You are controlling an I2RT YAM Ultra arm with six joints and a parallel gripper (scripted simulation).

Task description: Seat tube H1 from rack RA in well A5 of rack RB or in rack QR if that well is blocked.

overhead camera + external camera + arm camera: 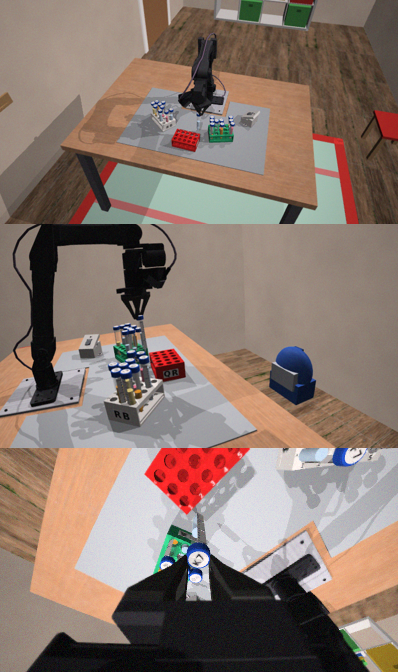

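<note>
Pincer [200, 113] [137, 318] [198, 559], closed round a clear, blue-capped tube [198, 124] [143, 335] [201, 530], probably holds it high to clear other caps. Overhead, left to right: the white plastic rack RB [163, 125] [122, 413] [295, 462], likely destination, lies left of the red block-like rack QR [183, 144] [169, 365] [182, 488], the fallback; the green plastic source rack RA [220, 139] [119, 356] [174, 533] lies right. Whether H1 is the held tube, I cannot tell.

Bare mat offers passage between the white rack [163, 125] [122, 413] and red rack [185, 140] [168, 365].
</note>
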